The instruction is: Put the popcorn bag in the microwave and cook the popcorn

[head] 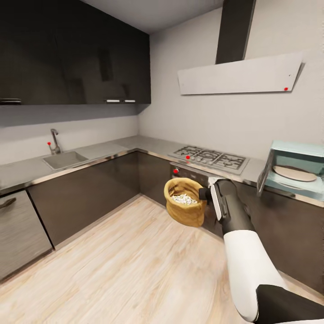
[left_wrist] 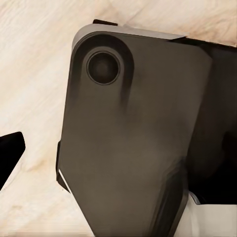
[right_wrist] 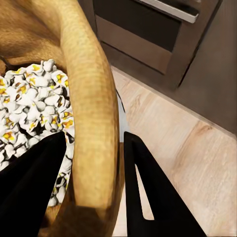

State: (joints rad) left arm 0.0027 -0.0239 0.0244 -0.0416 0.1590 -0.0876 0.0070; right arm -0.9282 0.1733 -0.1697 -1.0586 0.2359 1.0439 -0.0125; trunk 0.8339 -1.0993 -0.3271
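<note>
Popcorn bag [head: 185, 201] is held by the right hand [right_wrist: 94, 163], carried in the air over the wooden floor [head: 126, 265], off the tabletop [head: 112, 150]. Grip: the hand is clamped on the rolled rim, one finger [right_wrist: 29, 192] inside the mouth against the popcorn [right_wrist: 34, 103], the other finger [right_wrist: 148, 192] outside the wall. The rim stands thick and rounded between them.

Handling, as a judgement: soft paper, light, no stiffness of its own. The rim stays rounded where it is held, so the sack hangs from one side and may tilt. Mouth is open and the heap sits high; any tipping could spill kernels. A rim hold at one point seems adequate for a light load if the mouth stays level. No fragility concern beyond crushing the wall.

Outward from the hand: black oven front [head: 191, 173] just behind the bag, gas hob [head: 210, 158] above it. Microwave [head: 297, 173] stands to the far side of the hand's forearm, door open, turntable [head: 294, 173] bare.

Left hand: wrist camera faces a dark robot part [left_wrist: 133, 133] over floor; state cannot be told.
</note>
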